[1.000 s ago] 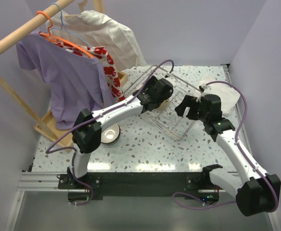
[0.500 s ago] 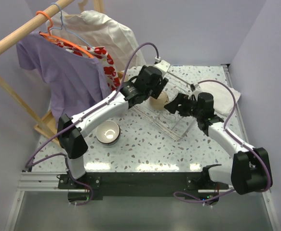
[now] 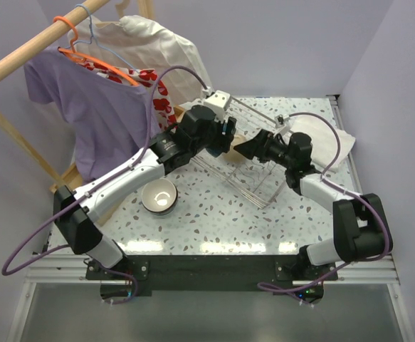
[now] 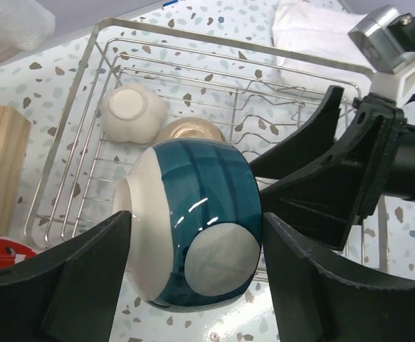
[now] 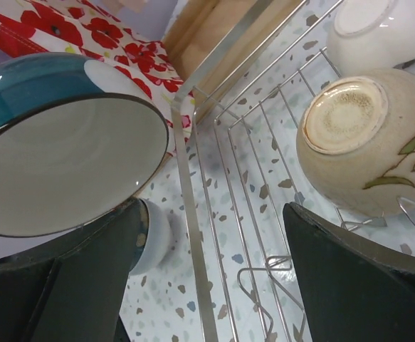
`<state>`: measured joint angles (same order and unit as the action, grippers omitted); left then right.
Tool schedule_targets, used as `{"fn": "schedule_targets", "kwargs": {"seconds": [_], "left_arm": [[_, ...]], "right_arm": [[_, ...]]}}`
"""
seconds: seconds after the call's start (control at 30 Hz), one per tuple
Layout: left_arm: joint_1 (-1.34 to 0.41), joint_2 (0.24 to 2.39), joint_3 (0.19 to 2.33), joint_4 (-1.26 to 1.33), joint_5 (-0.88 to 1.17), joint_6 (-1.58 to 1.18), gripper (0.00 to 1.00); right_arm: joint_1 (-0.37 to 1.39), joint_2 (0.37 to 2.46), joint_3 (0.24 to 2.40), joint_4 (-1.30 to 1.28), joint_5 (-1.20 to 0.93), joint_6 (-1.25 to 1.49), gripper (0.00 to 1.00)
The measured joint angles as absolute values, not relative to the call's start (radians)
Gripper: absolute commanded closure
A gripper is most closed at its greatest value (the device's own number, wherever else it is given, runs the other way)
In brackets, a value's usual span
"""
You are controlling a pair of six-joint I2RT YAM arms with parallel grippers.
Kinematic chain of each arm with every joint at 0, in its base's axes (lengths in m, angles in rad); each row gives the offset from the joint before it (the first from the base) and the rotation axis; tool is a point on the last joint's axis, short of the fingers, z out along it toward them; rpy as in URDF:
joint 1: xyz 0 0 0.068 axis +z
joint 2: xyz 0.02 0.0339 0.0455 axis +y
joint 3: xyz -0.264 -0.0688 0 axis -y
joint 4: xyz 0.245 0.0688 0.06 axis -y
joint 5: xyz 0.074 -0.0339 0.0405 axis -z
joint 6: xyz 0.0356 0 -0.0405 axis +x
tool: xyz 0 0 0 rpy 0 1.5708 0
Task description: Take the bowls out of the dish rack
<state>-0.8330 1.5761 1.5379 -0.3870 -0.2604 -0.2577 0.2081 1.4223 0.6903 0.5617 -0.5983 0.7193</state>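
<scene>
The teal-banded bowl [image 4: 200, 214] is glossy glazed ceramic, the dish rack [image 4: 228, 45] shiny metal wire.

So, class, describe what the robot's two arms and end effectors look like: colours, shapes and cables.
The left arm and right arm have slim white links between bulky black joint housings. A purple cable loops loosely along each. The left end effector and right end effector each have two broad, tapering matt black fingers.

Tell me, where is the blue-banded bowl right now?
In the left wrist view the blue-banded bowl is centre frame, gripped by the left tool above the dish rack, with a beige bowl and a white bowl lying behind it.
</scene>
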Motion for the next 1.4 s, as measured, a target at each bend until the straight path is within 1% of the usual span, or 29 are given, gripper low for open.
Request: {"fn": "schedule_targets", "kwargs": {"seconds": [0.17, 0.37, 0.47, 0.5, 0.57, 0.6, 0.67, 0.7, 0.73, 0.77, 0.83, 0.9, 0.97, 1.0, 1.03, 1.07, 1.13, 1.17, 1.23, 1.3, 1.4], "left_arm": [[-0.822, 1.560, 1.489, -0.311, -0.217, -0.324, 0.64], [-0.818, 1.560, 1.457, -0.244, -0.158, -0.395, 0.65], [-0.818, 1.555, 1.433, -0.202, -0.136, -0.424, 0.65], [-0.818, 1.552, 1.423, -0.192, -0.130, -0.432, 0.65], [-0.818, 1.541, 1.401, -0.175, -0.121, -0.445, 0.65], [-0.818, 1.534, 1.391, -0.171, -0.118, -0.452, 0.65], [-0.818, 1.522, 1.375, -0.162, -0.115, -0.461, 0.65], [-0.818, 1.517, 1.368, -0.156, -0.113, -0.464, 0.65], [-0.818, 1.508, 1.354, -0.142, -0.111, -0.472, 0.65], [-0.818, 1.502, 1.346, -0.131, -0.109, -0.474, 0.65], [-0.817, 1.486, 1.325, -0.105, -0.115, -0.486, 0.64], [-0.803, 1.469, 1.312, -0.067, -0.118, -0.511, 0.59], [-0.794, 1.451, 1.301, -0.054, -0.117, -0.516, 0.50], [-0.794, 1.444, 1.295, -0.049, -0.117, -0.514, 0.47], [-0.795, 1.440, 1.293, -0.047, -0.119, -0.513, 0.44], [-0.797, 1.436, 1.291, -0.045, -0.123, -0.508, 0.37], [-0.800, 1.425, 1.282, -0.037, -0.132, -0.501, 0.31], [-0.801, 1.416, 1.277, -0.037, -0.142, -0.492, 0.26], [-0.801, 1.394, 1.267, -0.037, -0.168, -0.469, 0.20], [-0.801, 1.363, 1.255, -0.037, -0.203, -0.440, 0.20], [-0.801, 1.309, 1.230, -0.038, -0.246, -0.384, 0.16]], "right_arm": [[0.212, 1.465, 0.709, 0.635, -0.651, 0.752, 0.16], [0.229, 1.510, 0.754, 0.706, -0.688, 0.776, 0.19], [0.234, 1.547, 0.769, 0.741, -0.701, 0.789, 0.25], [0.234, 1.561, 0.770, 0.751, -0.703, 0.793, 0.31], [0.235, 1.585, 0.770, 0.768, -0.708, 0.802, 0.40], [0.235, 1.599, 0.770, 0.784, -0.712, 0.812, 0.50], [0.235, 1.619, 0.770, 0.820, -0.728, 0.834, 0.61], [0.235, 1.625, 0.770, 0.834, -0.731, 0.845, 0.72], [0.235, 1.629, 0.770, 0.855, -0.739, 0.859, 0.79], [0.235, 1.629, 0.770, 0.864, -0.748, 0.862, 0.91], [0.236, 1.627, 0.770, 0.891, -0.763, 0.859, 1.00], [0.239, 1.620, 0.762, 0.907, -0.793, 0.862, 1.00], [0.242, 1.601, 0.761, 0.899, -0.793, 0.857, 1.00], [0.241, 1.588, 0.760, 0.888, -0.791, 0.851, 1.00], [0.241, 1.576, 0.759, 0.871, -0.788, 0.841, 1.00], [0.241, 1.559, 0.757, 0.843, -0.781, 0.824, 1.00], [0.240, 1.533, 0.757, 0.784, -0.772, 0.789, 1.00], [0.240, 1.515, 0.757, 0.739, -0.765, 0.765, 1.00], [0.240, 1.481, 0.757, 0.637, -0.744, 0.711, 1.00], [0.241, 1.439, 0.757, 0.517, -0.715, 0.650, 1.00], [0.252, 1.377, 0.771, 0.315, -0.648, 0.558, 1.00]]}}
